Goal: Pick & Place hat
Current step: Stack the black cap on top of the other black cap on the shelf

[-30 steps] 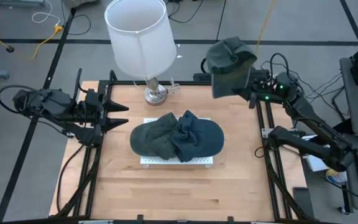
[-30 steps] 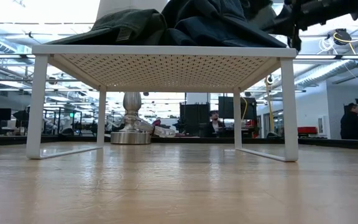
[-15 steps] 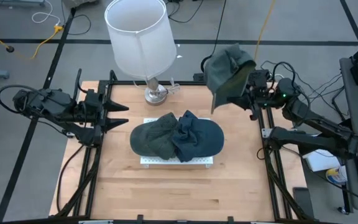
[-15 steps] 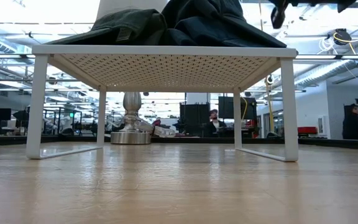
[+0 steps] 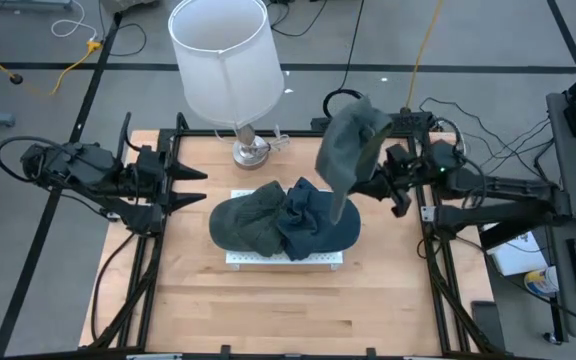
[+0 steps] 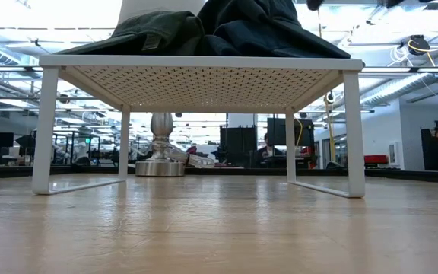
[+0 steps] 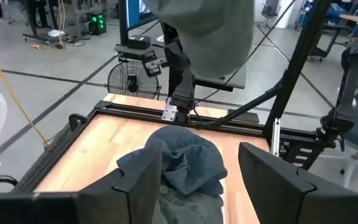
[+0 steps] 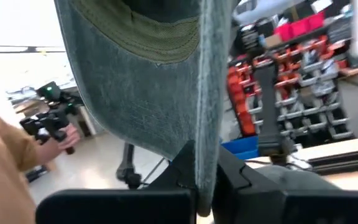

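Note:
A grey-green hat (image 5: pixel 351 150) hangs in the air over the right end of the white rack (image 5: pixel 283 258), with my right gripper (image 5: pixel 380 180) shut on it. It also shows in the left wrist view, the hat (image 7: pixel 211 31) high above the table. On the rack lie a dark green hat (image 5: pixel 248 220) and a blue hat (image 5: pixel 313 222), crumpled against each other. My left gripper (image 7: pixel 201 180) waits open at the table's left edge, pointing toward the rack, nothing between its fingers. My right gripper pinches the hat's brim (image 8: pixel 205 165) between its two fingers (image 8: pixel 180 169), at the brim's edge. The fingers come from the table's right side, slanting upward. The hat stands up above and beyond the fingers, lifted clear of the rack, its olive inner band (image 8: pixel 148 28) showing.
A lamp with a white shade (image 5: pixel 223 60) and a metal base (image 5: pixel 251 152) stands at the table's far edge, close to the held hat. Black rails (image 5: pixel 428 250) run along both table sides. Bare wood (image 5: pixel 278 310) lies in front of the rack.
My right gripper has swung from over the right part of the table's far edge toward the rack, tipping upward, and stays shut on the hat. The hat has travelled with it, turned more edge-on, and now hangs over the rack's right end.

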Tool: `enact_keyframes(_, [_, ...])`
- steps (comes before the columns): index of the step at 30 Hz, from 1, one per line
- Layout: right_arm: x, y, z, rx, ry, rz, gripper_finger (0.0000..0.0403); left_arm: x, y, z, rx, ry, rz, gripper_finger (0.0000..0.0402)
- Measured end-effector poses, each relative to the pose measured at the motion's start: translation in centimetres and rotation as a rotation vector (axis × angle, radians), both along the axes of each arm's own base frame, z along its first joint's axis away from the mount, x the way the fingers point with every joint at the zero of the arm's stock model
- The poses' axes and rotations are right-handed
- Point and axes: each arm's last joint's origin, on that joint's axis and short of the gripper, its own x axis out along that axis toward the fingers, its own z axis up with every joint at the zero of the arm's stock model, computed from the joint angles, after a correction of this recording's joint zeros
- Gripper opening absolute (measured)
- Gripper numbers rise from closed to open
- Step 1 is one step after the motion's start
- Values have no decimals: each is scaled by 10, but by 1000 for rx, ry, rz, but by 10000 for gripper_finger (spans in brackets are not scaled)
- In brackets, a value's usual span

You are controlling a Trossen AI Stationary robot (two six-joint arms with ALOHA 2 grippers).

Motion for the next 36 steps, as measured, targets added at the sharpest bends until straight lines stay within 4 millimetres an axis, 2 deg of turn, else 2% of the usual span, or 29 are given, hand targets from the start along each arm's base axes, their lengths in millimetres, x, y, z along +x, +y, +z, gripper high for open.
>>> enact_keyframes(4, [23,12,3,-3,30,53,4,0,0,1,72,-7,-16,209])
enact_keyframes(10, [56,31,23,-68,0,132,4,1,-1,8,130,-67,-29,204])
enact_keyframes(16, [86,48,49,-118,-58,191,4,2,-1,17,171,-159,-37,221])
enact_keyframes(20, [107,60,60,-129,-73,247,4,2,-3,21,265,-196,-70,239])
enact_keyframes(23, [124,67,60,-125,-37,267,4,3,-8,24,363,-222,-100,258])
enact_keyframes(29, [154,82,48,-54,3,374,4,6,-17,27,546,-266,-143,299])
enact_keyframes(36, [176,101,28,72,-3,548,4,20,-31,25,711,-264,-178,325])
